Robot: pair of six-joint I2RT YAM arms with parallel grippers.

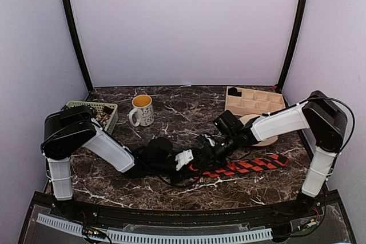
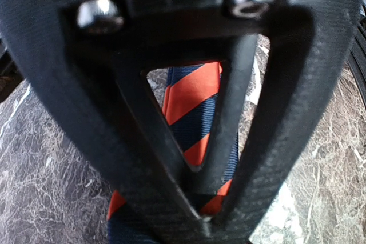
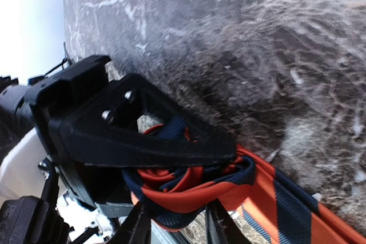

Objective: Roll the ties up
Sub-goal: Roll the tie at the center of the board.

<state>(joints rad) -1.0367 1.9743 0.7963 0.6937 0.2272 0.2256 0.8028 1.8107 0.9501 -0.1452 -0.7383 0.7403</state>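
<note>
Barely begun: the left pincer (image 2: 206, 212) clamps a small coil of the striped tie (image 1: 251, 166), the rest lying unrolled along the desk (image 1: 171, 118), and I cannot tell the right pincer (image 3: 177, 227) state.

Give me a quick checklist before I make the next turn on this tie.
1. Left gripper clamped on tie: ok.
2. Right gripper gripping the roll: cannot tell; its fingers straddle it.
3. Roll tight: not ok; the loops sit loose.
4. Tail lying flat: ok.
5. Tail apart from mug: ok.
</note>
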